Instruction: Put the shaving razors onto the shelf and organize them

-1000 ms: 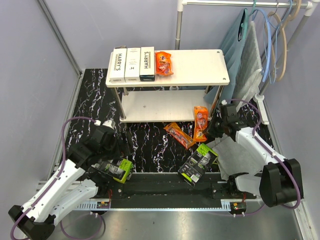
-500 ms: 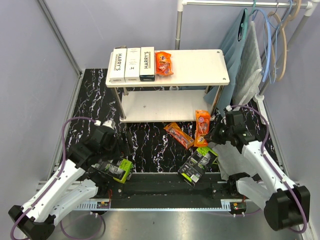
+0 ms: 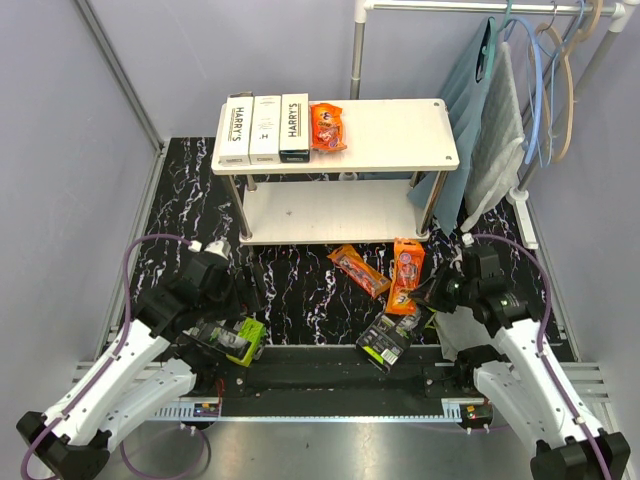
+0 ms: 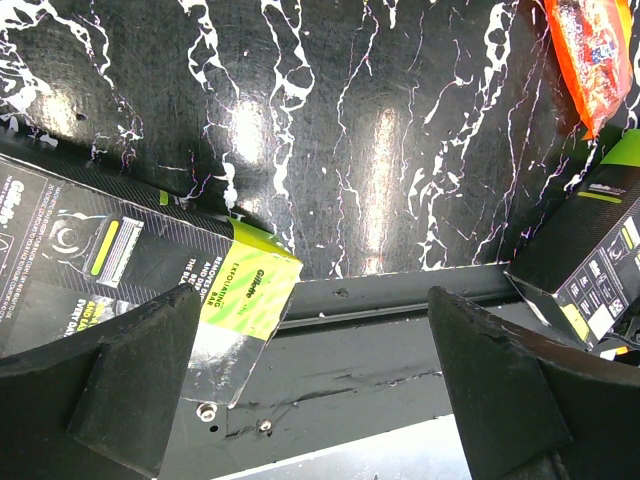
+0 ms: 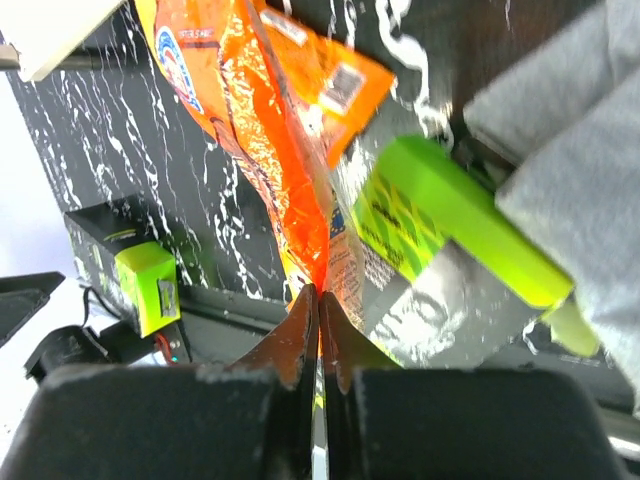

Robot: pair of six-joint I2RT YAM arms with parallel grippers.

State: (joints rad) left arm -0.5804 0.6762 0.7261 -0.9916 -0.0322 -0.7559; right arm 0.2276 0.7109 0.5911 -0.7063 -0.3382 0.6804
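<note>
While the shelf [image 3: 400,135] has most of its top board bare, we judge the step in hand to be carrying one orange pack up to it. Three white boxes [image 3: 265,128] lie side by side at that board's left end, with a shelved orange pack [image 3: 327,126] touching the last of them.

Below, the black marbled surface [image 3: 290,290] carries a left lime-and-black pack [image 4: 120,260], a right lime-and-black pack [image 3: 388,340] and a loose orange pack [image 3: 357,270].

Our right pincer [image 5: 318,305] is clamped tight on one edge of the held orange pack [image 5: 270,130], which sits in front of the shelf's right leg. Whether its far end is off the surface we cannot tell. Our left pincer [image 4: 315,390] hangs spread wide with nothing in it, over the left lime-and-black pack.

To do this well, we should lift straight up before moving in, since a glossy pack pinched by its rim may swing or slip. We should then clear the board's edge and lay the pack flat just beside the shelved orange pack before letting go.
</note>
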